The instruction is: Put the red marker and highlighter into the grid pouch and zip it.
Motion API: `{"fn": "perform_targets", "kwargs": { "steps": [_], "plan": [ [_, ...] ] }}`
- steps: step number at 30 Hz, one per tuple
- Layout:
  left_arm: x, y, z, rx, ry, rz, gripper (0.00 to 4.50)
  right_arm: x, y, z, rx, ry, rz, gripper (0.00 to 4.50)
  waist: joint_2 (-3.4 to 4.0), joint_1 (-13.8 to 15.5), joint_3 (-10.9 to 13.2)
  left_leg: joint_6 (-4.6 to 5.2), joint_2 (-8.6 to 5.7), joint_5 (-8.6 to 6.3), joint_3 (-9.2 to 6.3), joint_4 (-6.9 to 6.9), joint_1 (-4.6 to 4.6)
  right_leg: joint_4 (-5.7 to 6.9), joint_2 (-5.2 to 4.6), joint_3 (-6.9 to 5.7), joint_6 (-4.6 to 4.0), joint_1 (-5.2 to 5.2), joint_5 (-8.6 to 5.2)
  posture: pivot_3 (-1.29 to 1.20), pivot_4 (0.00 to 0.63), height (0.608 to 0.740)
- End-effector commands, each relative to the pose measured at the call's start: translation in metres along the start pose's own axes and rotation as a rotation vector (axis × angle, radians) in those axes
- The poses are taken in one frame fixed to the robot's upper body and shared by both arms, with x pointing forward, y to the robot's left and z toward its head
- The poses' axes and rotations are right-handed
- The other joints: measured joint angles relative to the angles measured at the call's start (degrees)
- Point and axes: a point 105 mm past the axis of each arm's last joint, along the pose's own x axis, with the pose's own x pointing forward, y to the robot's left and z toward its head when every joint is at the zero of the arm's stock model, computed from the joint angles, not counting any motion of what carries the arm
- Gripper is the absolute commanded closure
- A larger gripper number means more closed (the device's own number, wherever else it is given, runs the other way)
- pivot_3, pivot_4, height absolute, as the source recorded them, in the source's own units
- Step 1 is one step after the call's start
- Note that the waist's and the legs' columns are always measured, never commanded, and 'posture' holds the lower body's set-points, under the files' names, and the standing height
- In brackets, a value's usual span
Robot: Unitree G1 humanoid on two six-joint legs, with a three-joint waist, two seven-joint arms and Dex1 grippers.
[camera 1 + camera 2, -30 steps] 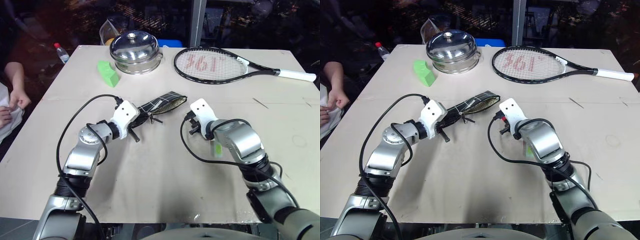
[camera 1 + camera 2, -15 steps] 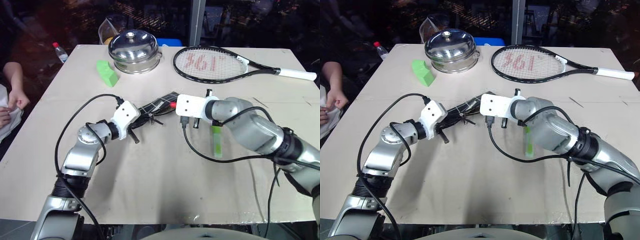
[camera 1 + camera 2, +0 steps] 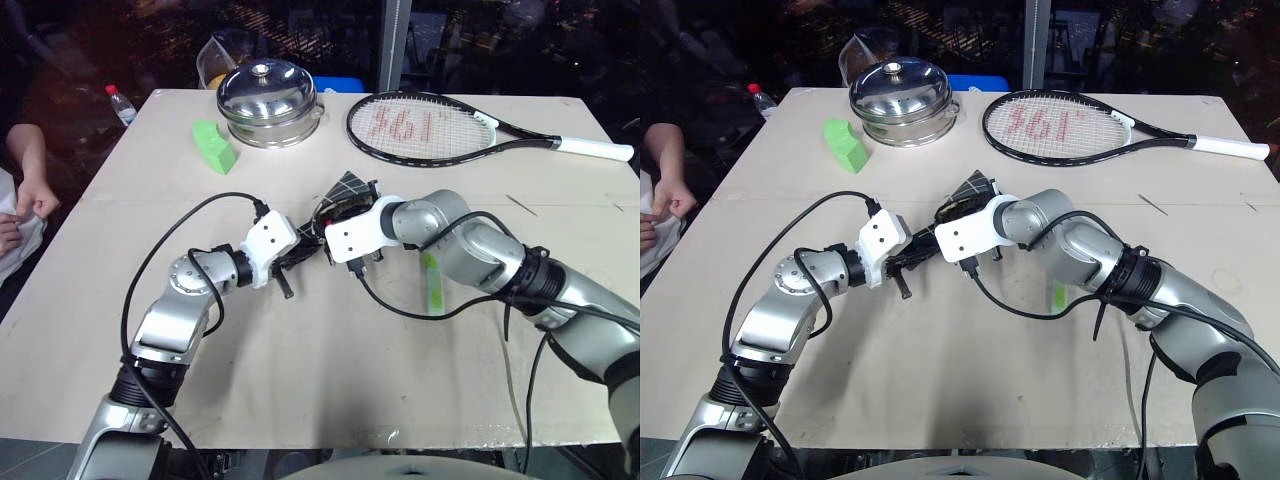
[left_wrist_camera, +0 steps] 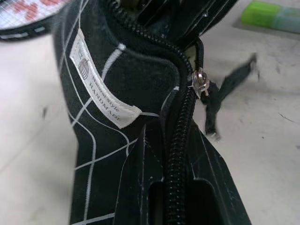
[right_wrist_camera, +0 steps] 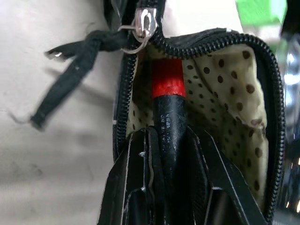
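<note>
I have the left hand [image 4: 164, 206] clenched on the pouch [image 4: 117, 140], pinching the fabric edge beside the zipper teeth. The pouch is black woven cloth with thin white grid lines and a small white sewn label [image 4: 101, 79]; it is lifted off the surface [image 3: 330, 370] between my two hands, mouth gaping. The metal slider [image 5: 144, 21] hangs at the end of the opening with a limp black cord pull [image 5: 70, 56] trailing from it.

My right hand [image 5: 168, 140] is grasping the marker [image 5: 168, 101], a slim black barrel with a ribbed red end, and that red end is already inside the mouth, against the cream lining with dark dots [image 5: 225, 89].

The highlighter [image 3: 432, 282], a stubby translucent green pen, lies flat on the surface just under my right forearm, apart from the pouch.

Further back sit a bright green wedge block [image 3: 216, 146], a shiny domed steel pot with lid [image 3: 269, 102] and a tennis racket [image 3: 440, 127]. A person's hand [image 3: 28, 205] rests at the left edge.
</note>
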Motion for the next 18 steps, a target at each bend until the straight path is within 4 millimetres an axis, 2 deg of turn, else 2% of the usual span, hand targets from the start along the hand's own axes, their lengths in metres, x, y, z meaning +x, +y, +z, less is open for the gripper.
{"fn": "perform_targets", "kwargs": {
  "steps": [1,2,3,4,5,7,9,15,18],
  "plan": [
    [0.001,-0.008,0.023,0.043,-0.083,-0.039,4.5,-0.007,-0.016,0.015,-0.098,-0.084,-0.007,3.83,0.01,0.0,0.0,0.0,0.0,0.0,0.01,0.0,0.0,0.0,0.0,0.0,0.0,0.0,0.0,0.0,0.15,0.74],
    [0.0,-0.009,0.021,0.035,-0.079,-0.045,4.5,-0.012,-0.015,0.013,-0.104,-0.1,0.003,3.25,0.01,0.1,0.0,0.0,0.0,0.0,-0.01,0.0,0.0,0.0,0.0,-0.01,0.0,0.0,0.0,0.0,0.15,0.74],
    [-0.001,-0.01,0.02,0.025,-0.075,-0.047,4.5,-0.016,-0.014,0.012,-0.106,-0.109,0.006,3.0,0.01,0.1,0.0,0.0,0.0,0.0,0.0,0.0,0.0,0.0,0.0,0.0,0.0,0.0,0.0,0.0,0.15,0.74],
    [-0.003,-0.009,0.018,0.011,-0.071,-0.043,4.5,-0.021,-0.015,0.01,-0.107,-0.114,0.003,3.0,0.01,0.1,0.0,0.0,0.0,0.0,0.0,0.0,0.0,0.0,0.0,0.0,0.0,0.0,0.0,0.0,0.15,0.74],
    [-0.004,-0.008,0.016,-0.003,-0.067,-0.038,4.5,-0.027,-0.017,0.007,-0.098,-0.116,-0.01,2.27,0.01,0.2,0.0,-0.01,0.0,0.0,0.0,0.0,-0.02,-0.01,-0.02,0.01,0.0,0.0,0.0,0.0,0.15,0.74],
    [-0.006,-0.006,0.012,-0.03,-0.059,-0.029,4.5,-0.044,-0.018,-0.002,0.003,-0.121,-0.035,1.56,0.01,0.5,0.0,0.0,0.0,0.0,0.0,0.01,-0.02,-0.01,-0.03,0.01,0.0,0.01,0.0,0.0,0.15,0.74],
    [-0.006,-0.004,0.01,-0.061,-0.056,-0.021,4.5,-0.059,-0.012,-0.007,0.143,-0.148,-0.025,0.56,0.0,1.0,0.0,0.0,0.0,0.0,-0.01,0.05,-0.02,-0.01,-0.03,-0.01,0.0,0.03,0.0,0.0,0.15,0.74],
    [-0.007,-0.004,0.012,-0.169,-0.097,-0.032,4.5,-0.122,0.005,-0.006,0.549,-0.25,-0.004,0.56,0.01,1.3,0.0,0.02,0.0,-0.01,-0.08,0.05,0.01,0.0,-0.03,0.01,-0.01,0.07,0.0,0.0,0.15,0.74],
    [-0.009,0.005,0.022,-0.284,-0.161,-0.016,4.5,-0.142,0.015,-0.012,0.706,-0.229,-0.014,0.56,0.0,1.3,0.0,0.19,0.01,-0.12,-0.22,0.06,0.02,-0.01,-0.05,0.02,-0.02,0.13,0.0,0.0,0.15,0.74]
  ]
}}
